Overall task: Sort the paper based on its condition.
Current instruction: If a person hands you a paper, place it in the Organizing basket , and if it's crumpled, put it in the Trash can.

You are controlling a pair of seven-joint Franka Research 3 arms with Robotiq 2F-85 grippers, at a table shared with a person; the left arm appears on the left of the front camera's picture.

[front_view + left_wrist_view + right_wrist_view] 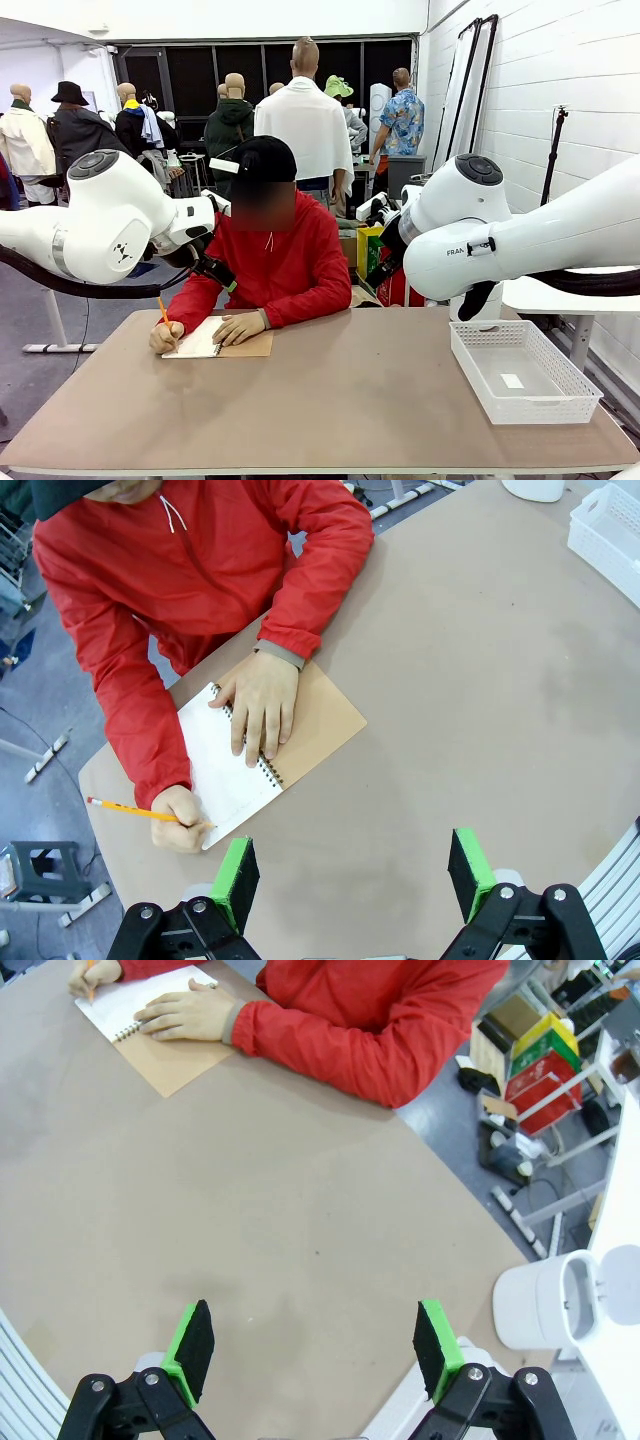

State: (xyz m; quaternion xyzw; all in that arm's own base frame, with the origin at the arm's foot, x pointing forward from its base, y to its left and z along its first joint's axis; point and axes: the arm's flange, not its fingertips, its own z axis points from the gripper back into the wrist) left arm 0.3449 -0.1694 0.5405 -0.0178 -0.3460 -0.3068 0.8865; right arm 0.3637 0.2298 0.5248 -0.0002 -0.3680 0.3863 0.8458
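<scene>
Loose paper is out of view. A person in a red jacket sits at the far side and writes with an orange pencil [130, 808] on the white top page [215, 765] of a spiral notebook [205, 345] with a brown cover [320, 725]. The person's other hand [260, 700] lies flat on the notebook. My left gripper [353, 880] hangs open above the table, just on my side of the notebook, with nothing between its green pads. High over the bare middle of the table, my right gripper [312, 1350] is open too.
A white mesh tray [525, 400] stands at the right end of the brown table [350, 400], with a small white label on its floor. A white bin stands at the table edge, and coloured boxes [540, 1060] sit on the floor beyond.
</scene>
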